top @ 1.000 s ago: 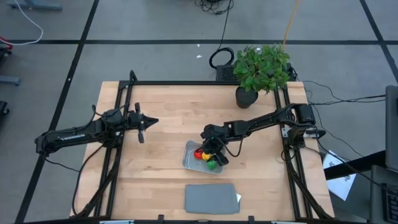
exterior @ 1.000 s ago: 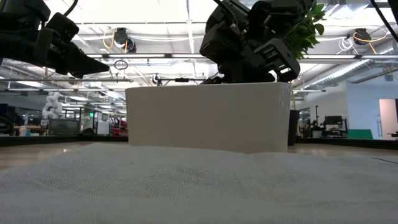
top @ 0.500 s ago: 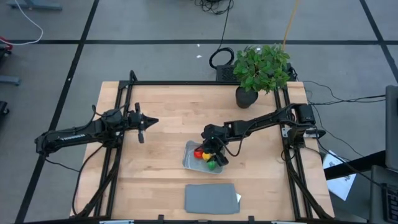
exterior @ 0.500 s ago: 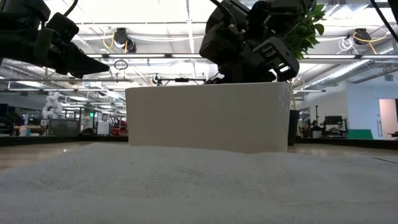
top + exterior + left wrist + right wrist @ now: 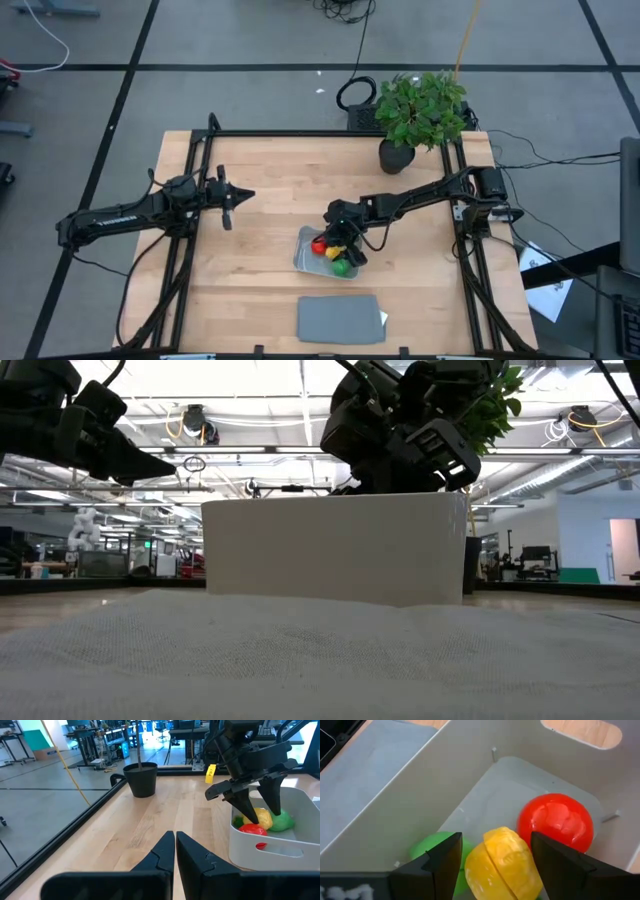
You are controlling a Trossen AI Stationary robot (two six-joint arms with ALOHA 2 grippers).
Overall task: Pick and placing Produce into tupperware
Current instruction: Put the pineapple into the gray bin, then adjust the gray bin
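The light grey tupperware point(image 5: 304, 256) rests on the table near its middle. In it lie the red round piece point(image 5: 555, 822), the green round piece point(image 5: 432, 849) and the yellow piece point(image 5: 505, 862), which lies between the other two. My right gripper point(image 5: 346, 252) is open, low in the container, one finger on each side of the yellow piece. All of this also shows in the left wrist view point(image 5: 260, 817). My left gripper point(image 5: 228, 203) is shut and empty, held above the table's left half. My right gripper's fingers point(image 5: 445, 857) come from above, slanting down, and stand close on both sides of the yellow piece point(image 5: 487, 855). I cannot tell whether they touch it. The piece lies between the red and green pieces inside the container.
A flat grey cloth point(image 5: 340, 318) lies near the table's near edge, in front of the container. A potted leafy plant point(image 5: 420, 108) stands at the far right corner. Bare wood point(image 5: 270, 180) lies between the two arms.
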